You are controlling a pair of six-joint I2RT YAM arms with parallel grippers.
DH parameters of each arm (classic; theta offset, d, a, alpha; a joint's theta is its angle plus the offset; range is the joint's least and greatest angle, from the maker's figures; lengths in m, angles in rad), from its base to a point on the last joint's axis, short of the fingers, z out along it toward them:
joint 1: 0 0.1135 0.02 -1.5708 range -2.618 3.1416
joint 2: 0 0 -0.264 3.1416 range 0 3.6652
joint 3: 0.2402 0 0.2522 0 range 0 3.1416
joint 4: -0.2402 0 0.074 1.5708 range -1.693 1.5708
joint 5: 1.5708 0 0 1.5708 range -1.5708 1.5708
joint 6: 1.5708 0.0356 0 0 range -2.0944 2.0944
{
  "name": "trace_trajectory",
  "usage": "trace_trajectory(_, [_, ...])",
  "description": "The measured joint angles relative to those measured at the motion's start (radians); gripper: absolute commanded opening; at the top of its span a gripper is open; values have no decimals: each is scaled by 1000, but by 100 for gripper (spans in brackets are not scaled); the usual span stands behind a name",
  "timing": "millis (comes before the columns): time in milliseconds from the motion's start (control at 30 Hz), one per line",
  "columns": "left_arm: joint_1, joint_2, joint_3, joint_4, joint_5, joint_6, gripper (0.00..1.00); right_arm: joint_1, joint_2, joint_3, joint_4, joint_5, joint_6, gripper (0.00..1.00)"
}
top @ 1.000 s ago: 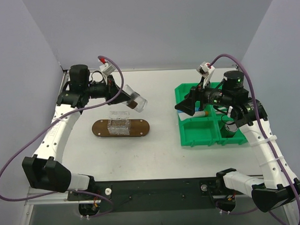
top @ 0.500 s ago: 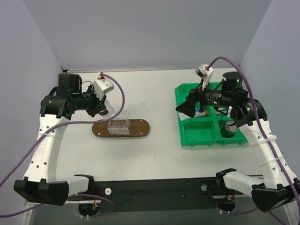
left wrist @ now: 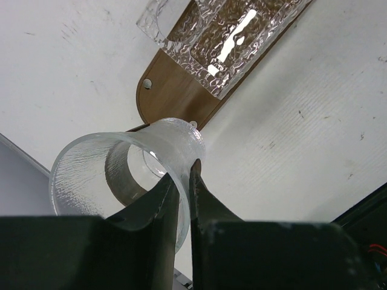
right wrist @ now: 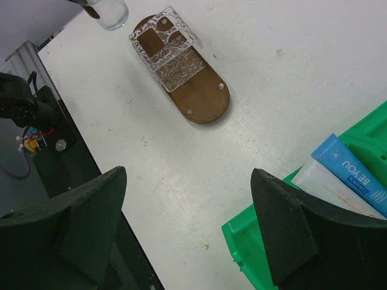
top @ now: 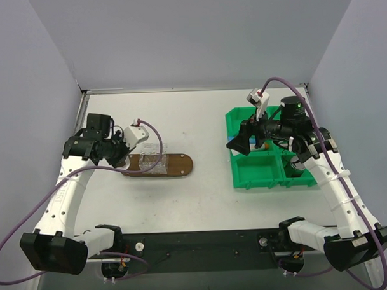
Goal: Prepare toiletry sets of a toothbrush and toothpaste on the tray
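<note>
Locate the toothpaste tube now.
Right wrist view, lower right: the toothpaste lies in the green bin on the robot's right, beside the open right gripper, away from the tray.

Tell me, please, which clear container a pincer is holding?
The round cup, pinched at its rim by the left pincer; the rectangular holder sits on the tray.

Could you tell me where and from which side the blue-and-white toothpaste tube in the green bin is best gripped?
Probably across the width of the flat blue-and-white toothpaste tube, mid-body, coming from above with the open right hand. It lies broad face up in the green plastic bin, whose walls block a sideways approach. Its cap end is out of view.
</note>
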State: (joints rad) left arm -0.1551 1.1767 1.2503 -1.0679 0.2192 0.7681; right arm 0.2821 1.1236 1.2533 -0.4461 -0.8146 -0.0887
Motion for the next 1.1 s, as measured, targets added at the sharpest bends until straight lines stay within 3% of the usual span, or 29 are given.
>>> trace_trajectory(300, [0, 25, -124, 120, -33, 14, 0, 0, 0, -23, -2, 3, -26, 78])
trace_trajectory(1100, [16, 136, -168, 265, 6, -7, 0, 0, 0, -55, -10, 7, -60, 78])
